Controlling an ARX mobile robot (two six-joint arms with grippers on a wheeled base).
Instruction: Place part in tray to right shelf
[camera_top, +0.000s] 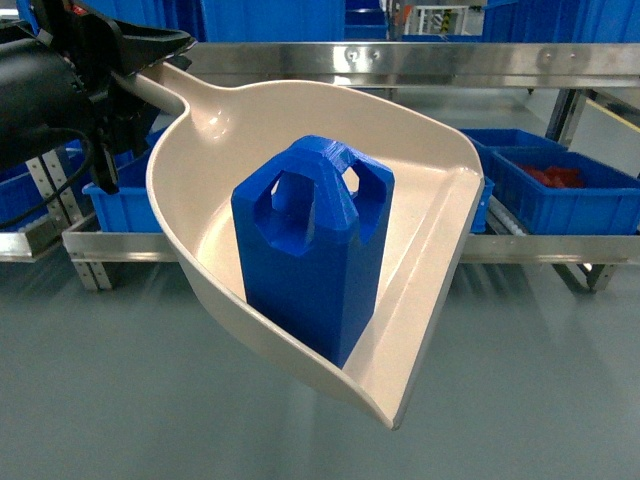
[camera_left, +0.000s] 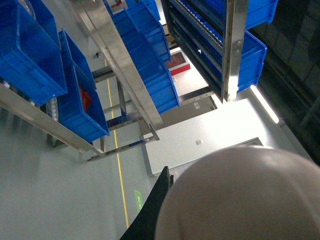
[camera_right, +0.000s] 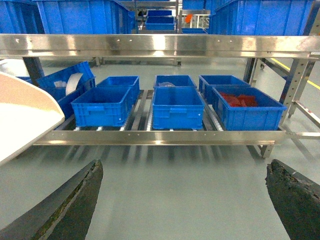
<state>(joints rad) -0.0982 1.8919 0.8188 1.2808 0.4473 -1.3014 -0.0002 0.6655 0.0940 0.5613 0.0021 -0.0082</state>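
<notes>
The beige tray (camera_top: 420, 240) hangs in the air in the head view, tilted, its flat lip toward the lower right. The bright-blue part (camera_top: 310, 250) stands upright inside it. My left gripper (camera_top: 150, 65) is shut on the tray's handle (camera_top: 190, 95) at the upper left. The left wrist view shows only one black finger (camera_left: 160, 200) against the tray's rounded underside (camera_left: 240, 200). My right gripper (camera_right: 185, 170) is open over bare floor with nothing between its fingers. It faces the steel shelf (camera_right: 160, 137), and the tray's edge (camera_right: 25, 115) shows at the left.
Several blue bins (camera_right: 177, 107) sit on the shelf's lower roller level; one (camera_right: 242, 107) holds red parts. An upper steel rail (camera_right: 160, 45) crosses above them, with more blue crates (camera_right: 80, 15) on top. Grey floor (camera_top: 520, 380) lies in front of the rack.
</notes>
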